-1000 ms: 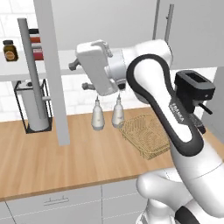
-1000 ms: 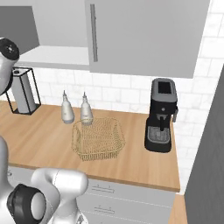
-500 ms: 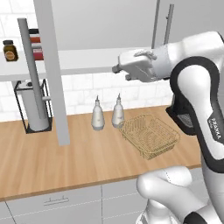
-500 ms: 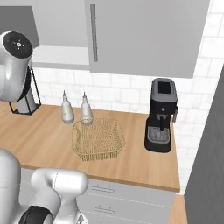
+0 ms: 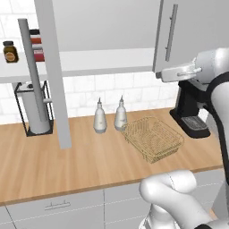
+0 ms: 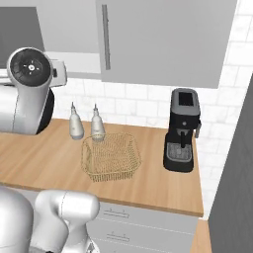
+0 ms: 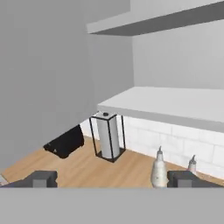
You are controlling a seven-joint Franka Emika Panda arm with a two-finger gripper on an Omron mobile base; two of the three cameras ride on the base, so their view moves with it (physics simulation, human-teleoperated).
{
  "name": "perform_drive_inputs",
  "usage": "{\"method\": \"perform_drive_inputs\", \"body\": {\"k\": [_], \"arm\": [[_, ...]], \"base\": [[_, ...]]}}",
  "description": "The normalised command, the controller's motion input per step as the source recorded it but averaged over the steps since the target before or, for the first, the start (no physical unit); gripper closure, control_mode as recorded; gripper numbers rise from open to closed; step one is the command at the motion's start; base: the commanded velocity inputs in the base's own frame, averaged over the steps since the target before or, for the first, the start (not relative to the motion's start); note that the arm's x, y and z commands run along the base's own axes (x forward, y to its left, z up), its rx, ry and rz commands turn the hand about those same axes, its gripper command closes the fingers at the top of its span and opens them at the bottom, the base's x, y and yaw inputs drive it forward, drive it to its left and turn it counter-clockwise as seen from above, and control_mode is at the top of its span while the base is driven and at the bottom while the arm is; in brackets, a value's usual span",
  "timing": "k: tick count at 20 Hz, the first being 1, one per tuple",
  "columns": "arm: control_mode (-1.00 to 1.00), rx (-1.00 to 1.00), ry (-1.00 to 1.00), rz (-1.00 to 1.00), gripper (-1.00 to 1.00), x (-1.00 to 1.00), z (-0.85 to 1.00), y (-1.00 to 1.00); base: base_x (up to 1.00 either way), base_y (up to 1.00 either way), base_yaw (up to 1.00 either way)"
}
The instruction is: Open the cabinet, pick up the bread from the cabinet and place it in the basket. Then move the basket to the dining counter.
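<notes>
While held near cabinet (image 7: 52, 65), pincer (image 7: 113, 178) spread wide, empty.

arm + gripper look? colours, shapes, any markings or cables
Glossy white arm of rounded tubular links with bulbous shells; a dark band edges one link. One joint ends in a round black cap with a small pale centre. The gripper has two small dark grey, blocky fingertips. No cables or legible markings visible.
</notes>
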Motion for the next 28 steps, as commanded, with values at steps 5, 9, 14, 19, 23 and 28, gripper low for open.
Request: {"method": "perform_drive_inputs", "body": {"k": [5,9,14,19,23,28], "arm": [[-1.00,-0.17,-0.05,-0.29,-1.00,0.27,0.19,-0.97],[-1.00,-0.20,0.00,-0.51,-1.00,0.46,0.18,-0.62],[-1.00,-0.13,0.00,-0.51,-1.00,0.77,0.11,-0.34],[-1.00,0.02,0.00,-0.24,-1.00,0.71,0.02,-0.32],[-1.00,0.12,0.00,-0.01,-1.00,0.29,0.03,-0.29],[-1.00,0.16,-0.03,0.02,-1.00,0.38,0.00,0.00]], "base": [[0.00,0.00,0.00],[0.00,0.00,0.00],[0.00,0.00,0.00],[0.00,0.00,0.00],[0.00,0.00,0.00],[0.00,0.00,0.00]]}}
